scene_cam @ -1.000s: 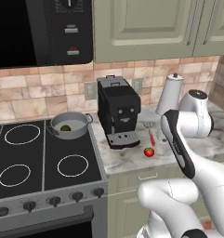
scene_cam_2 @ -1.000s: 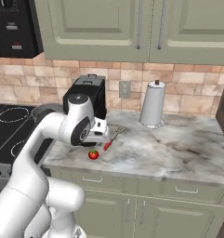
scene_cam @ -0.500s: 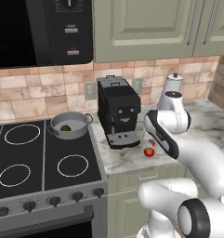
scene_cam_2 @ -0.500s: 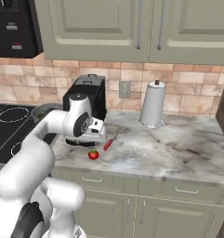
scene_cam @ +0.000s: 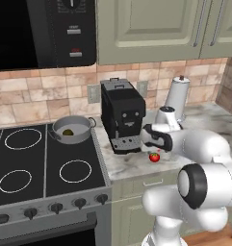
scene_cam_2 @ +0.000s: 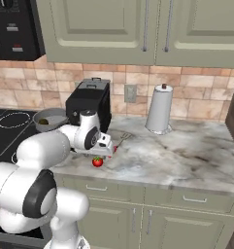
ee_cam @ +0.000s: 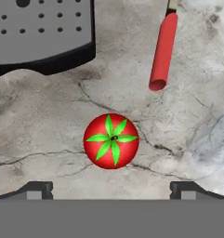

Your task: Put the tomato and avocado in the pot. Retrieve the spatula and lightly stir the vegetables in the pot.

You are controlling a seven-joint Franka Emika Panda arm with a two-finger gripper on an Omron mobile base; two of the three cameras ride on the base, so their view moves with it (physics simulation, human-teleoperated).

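Robot hand poised directly above a red tomato on a marble kitchen counter, its pincer spread wide and holding nothing.

Nearest, in the hand view, the gripper (ee_cam: 111,190) shows two dark fingertips far apart, with the tomato (ee_cam: 111,140) centred between and just beyond them. It looks small, round, glossy and probably slippery, with a little give, so a gentle squeeze across its widest middle seems the safest hold. At one o'clock from it lies the spatula (ee_cam: 162,51), whose red handle looks stiff and light. At eleven o'clock is the coffee machine (ee_cam: 41,35). Farthest, on the stove (scene_cam: 21,168), the pot (scene_cam: 71,129) already holds the dark avocado (scene_cam: 67,132). No brand names appear anywhere.
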